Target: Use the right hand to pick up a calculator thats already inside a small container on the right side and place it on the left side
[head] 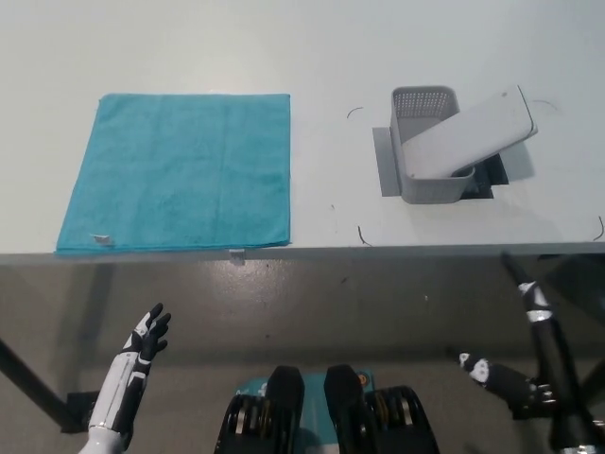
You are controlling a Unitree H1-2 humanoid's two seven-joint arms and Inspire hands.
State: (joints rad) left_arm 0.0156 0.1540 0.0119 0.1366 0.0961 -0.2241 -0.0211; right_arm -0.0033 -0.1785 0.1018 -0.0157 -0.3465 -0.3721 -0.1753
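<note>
We see the calculator (470,133) lying tilted in the small grey container (427,151) on the right of the worktop (331,57), its upper end jutting out past the container's right rim. Our right hand (501,378) hangs below the worktop's front edge, its fingertips right at it, holding nothing; whether its fingers are spread we cannot tell. Our left hand (142,348) rests low at the left, fingers (156,322) apart, empty. A teal cloth (180,170) lies flat on the left side, reaching the front edge, with bare worktop between cloth and container.
</note>
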